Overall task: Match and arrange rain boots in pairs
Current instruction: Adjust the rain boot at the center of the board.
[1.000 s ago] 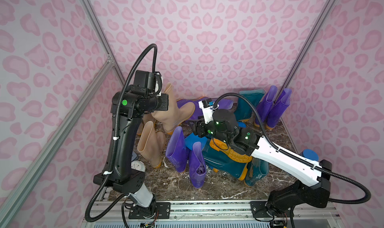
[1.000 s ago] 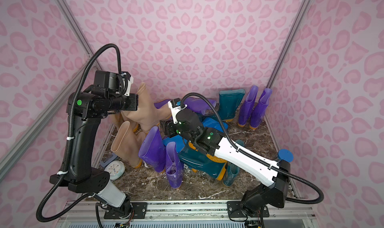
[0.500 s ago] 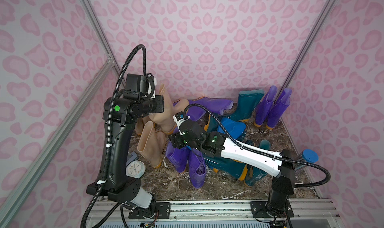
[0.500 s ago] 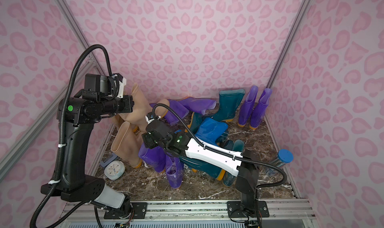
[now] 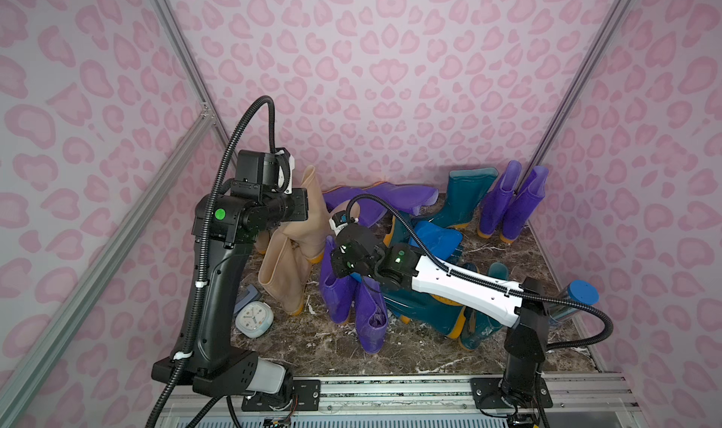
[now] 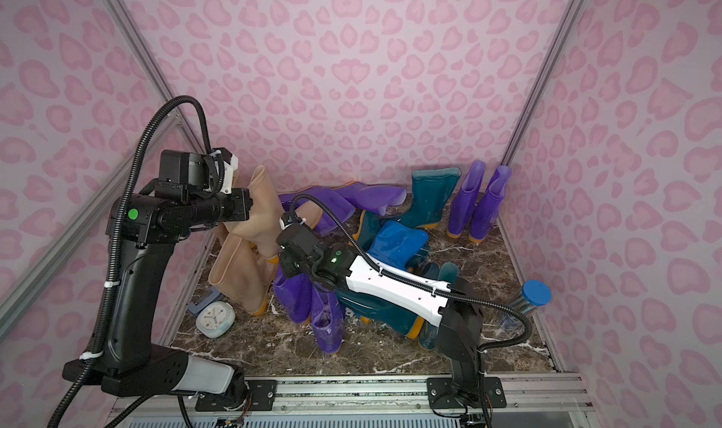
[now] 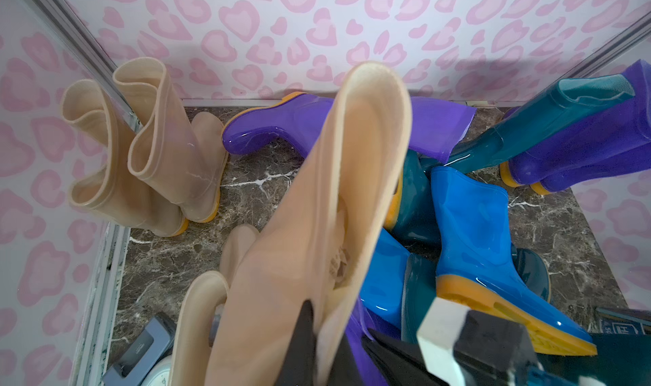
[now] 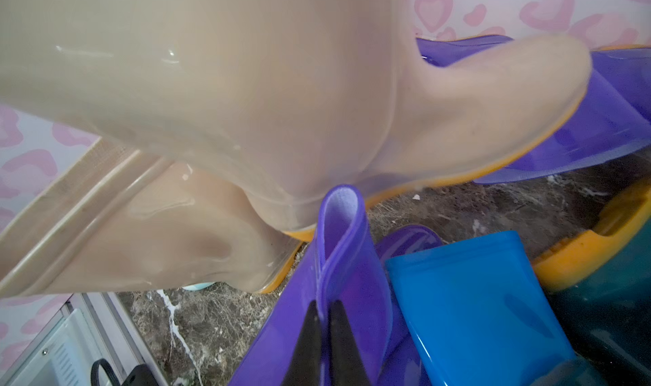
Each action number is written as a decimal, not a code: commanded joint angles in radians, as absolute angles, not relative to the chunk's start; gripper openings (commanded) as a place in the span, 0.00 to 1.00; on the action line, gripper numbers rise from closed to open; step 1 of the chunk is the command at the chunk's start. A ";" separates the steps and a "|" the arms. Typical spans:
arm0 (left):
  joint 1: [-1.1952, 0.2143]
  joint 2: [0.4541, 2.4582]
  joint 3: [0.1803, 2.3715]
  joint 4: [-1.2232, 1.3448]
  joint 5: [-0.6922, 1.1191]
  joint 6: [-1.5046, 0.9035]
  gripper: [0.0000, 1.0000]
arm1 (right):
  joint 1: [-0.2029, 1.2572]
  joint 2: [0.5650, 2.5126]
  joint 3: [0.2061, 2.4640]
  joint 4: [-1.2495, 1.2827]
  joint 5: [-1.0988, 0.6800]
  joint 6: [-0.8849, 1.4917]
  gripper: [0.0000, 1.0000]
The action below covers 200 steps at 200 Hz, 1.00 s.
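My left gripper [image 5: 309, 210] [image 7: 317, 331] is shut on the rim of a beige rain boot [image 5: 315, 195] [image 7: 334, 190] and holds it raised near the left wall. A second beige boot [image 5: 281, 277] leans under it, and a beige pair [image 7: 151, 148] stands in the back left corner. My right gripper [image 5: 335, 270] [image 8: 324, 308] is shut on the rim of an upright purple boot [image 5: 338, 297] [image 8: 345, 246]. Another purple boot [image 5: 371, 316] stands beside it. Blue boots [image 5: 433, 234] and teal boots [image 5: 429, 312] lie piled under the right arm.
A purple pair [image 5: 512, 203] and a teal boot [image 5: 465, 195] stand at the back right; purple boots [image 5: 390, 199] lie along the back wall. An alarm clock [image 5: 254, 319] and a grey-blue object [image 5: 246, 295] sit front left. A blue-capped bottle [image 5: 578, 295] stands by the right wall.
My right arm swung left from above the blue and teal pile to the purple boot, and its jaws closed on the rim. My left arm drew back slightly with the beige boot.
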State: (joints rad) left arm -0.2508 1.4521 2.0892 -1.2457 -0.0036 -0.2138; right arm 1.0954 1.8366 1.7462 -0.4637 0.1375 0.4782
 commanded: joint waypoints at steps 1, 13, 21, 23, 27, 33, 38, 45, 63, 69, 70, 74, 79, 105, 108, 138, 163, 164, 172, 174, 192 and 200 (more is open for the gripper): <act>-0.249 1.438 2.079 -1.115 0.028 -0.249 0.02 | 1.081 1.779 1.698 -0.456 0.128 0.464 0.00; -0.249 1.421 2.054 -1.108 0.031 -0.265 0.02 | 1.061 1.734 1.657 -0.447 0.109 0.455 0.00; -0.249 1.406 2.029 -1.102 0.027 -0.279 0.02 | 1.047 1.704 1.627 -0.436 0.097 0.448 0.00; -0.249 1.401 2.023 -1.098 0.024 -0.281 0.02 | 1.042 1.696 1.618 -0.435 0.094 0.445 0.00; -0.249 1.393 2.010 -1.094 0.020 -0.286 0.02 | 1.036 1.682 1.607 -0.432 0.092 0.443 0.00; -0.250 1.377 1.991 -1.091 0.007 -0.297 0.02 | 1.024 1.662 1.594 -0.431 0.085 0.436 0.00; -0.249 1.362 1.973 -1.090 -0.001 -0.310 0.02 | 1.015 1.650 1.586 -0.435 0.077 0.433 0.00; -0.250 1.339 1.939 -1.075 0.003 -0.322 0.02 | 1.002 1.639 1.580 -0.442 0.066 0.427 0.00; -0.249 1.302 1.878 -1.064 0.032 -0.355 0.02 | 0.986 1.613 1.556 -0.450 0.054 0.413 0.00; -0.250 1.296 1.874 -1.076 0.034 -0.359 0.02 | 0.984 1.608 1.551 -0.452 0.049 0.408 0.00; -0.251 1.296 1.874 -1.078 0.034 -0.359 0.02 | 0.983 1.607 1.550 -0.453 0.048 0.407 0.00; -0.251 1.292 1.870 -1.084 0.030 -0.365 0.02 | 0.982 1.605 1.547 -0.455 0.046 0.407 0.00; -0.252 1.285 1.860 -1.087 0.028 -0.374 0.02 | 0.978 1.602 1.542 -0.453 0.043 0.405 0.00; -0.257 1.249 1.793 -1.082 0.042 -0.404 0.02 | 0.971 1.597 1.530 -0.440 -0.032 0.389 0.00; -0.258 1.243 1.782 -1.084 0.035 -0.409 0.02 | 0.971 1.599 1.533 -0.444 -0.039 0.386 0.00; -0.271 1.173 1.629 -1.068 0.035 -0.460 0.01 | 0.958 1.596 1.550 -0.490 -0.017 0.355 0.00; -0.301 1.136 1.554 -1.081 0.006 -0.476 0.02 | 0.936 1.588 1.541 -0.483 -0.035 0.346 0.00; -0.301 1.134 1.554 -1.083 0.004 -0.474 0.01 | 0.935 1.588 1.542 -0.485 -0.035 0.345 0.00; -0.303 1.124 1.558 -1.109 -0.012 -0.465 0.02 | 0.932 1.590 1.546 -0.488 -0.029 0.339 0.00; -0.303 1.123 1.560 -1.114 -0.016 -0.464 0.02 | 0.932 1.591 1.545 -0.487 -0.028 0.339 0.00; -0.306 1.117 1.574 -1.146 -0.025 -0.457 0.01 | 0.926 1.593 1.539 -0.471 -0.048 0.340 0.00; -0.310 1.117 1.562 -1.142 -0.019 -0.459 0.02 | 0.926 1.597 1.539 -0.466 -0.064 0.338 0.00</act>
State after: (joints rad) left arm -0.3031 1.1255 1.5608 -1.2015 0.0021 -0.4557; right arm 0.9310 1.5967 1.5406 -0.5148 -0.0486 0.3557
